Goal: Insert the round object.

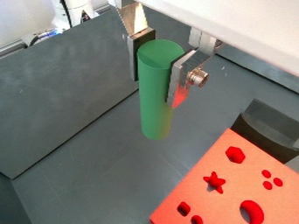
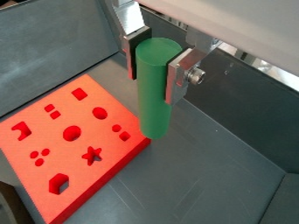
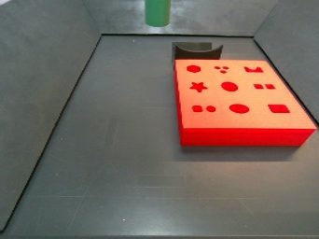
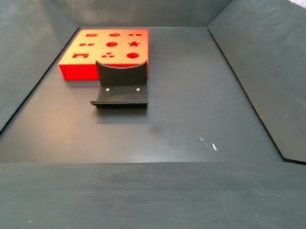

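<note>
My gripper (image 1: pixel 156 74) is shut on the round object, a plain green cylinder peg (image 1: pixel 156 96), and holds it upright near its top end, high above the floor. Both wrist views show the silver fingers (image 2: pixel 177 77) clamped on the peg (image 2: pixel 155 92). In a side view only the peg's lower end (image 3: pixel 156 12) shows at the top edge, beyond the far corner of the red block (image 3: pixel 237 98). The gripper itself is out of both side views. The red block has several shaped holes, among them a round hole (image 3: pixel 229 87) that also shows in a wrist view (image 2: pixel 73 133).
The dark grey fixture with a curved notch (image 3: pixel 196 47) stands against the red block's far side, and also shows in a side view (image 4: pixel 120 85) and a wrist view (image 1: pixel 267 125). Grey walls enclose the dark floor (image 3: pixel 112 159).
</note>
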